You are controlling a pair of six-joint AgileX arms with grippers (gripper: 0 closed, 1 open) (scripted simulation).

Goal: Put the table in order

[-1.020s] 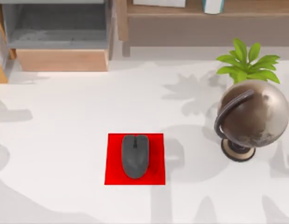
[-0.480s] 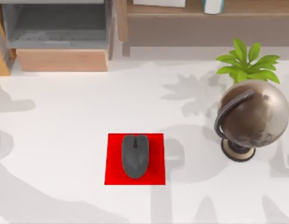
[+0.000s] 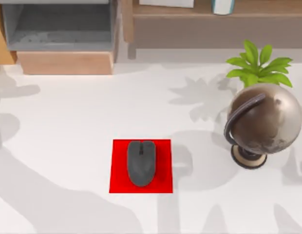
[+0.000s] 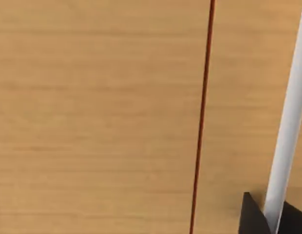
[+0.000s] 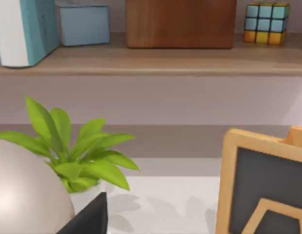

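Left gripper [image 4: 260, 217] hard against wood panel [image 4: 92, 122], fingers closed on bar handle | right gripper [image 5: 90, 217] near globe [image 5: 24, 190], plant [image 5: 73, 151] | table [image 3: 68, 126]: mouse [image 3: 141, 162] on mat [image 3: 163, 183], cabinet [image 3: 63, 29] open | risk: scraping panel, clipping globe

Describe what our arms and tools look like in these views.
Left tool: matte black, flat-faced, sharp-cornered wedges, plain and unmarked. Right tool: the same matte black, an angular wedge with a pointed corner, also unmarked.
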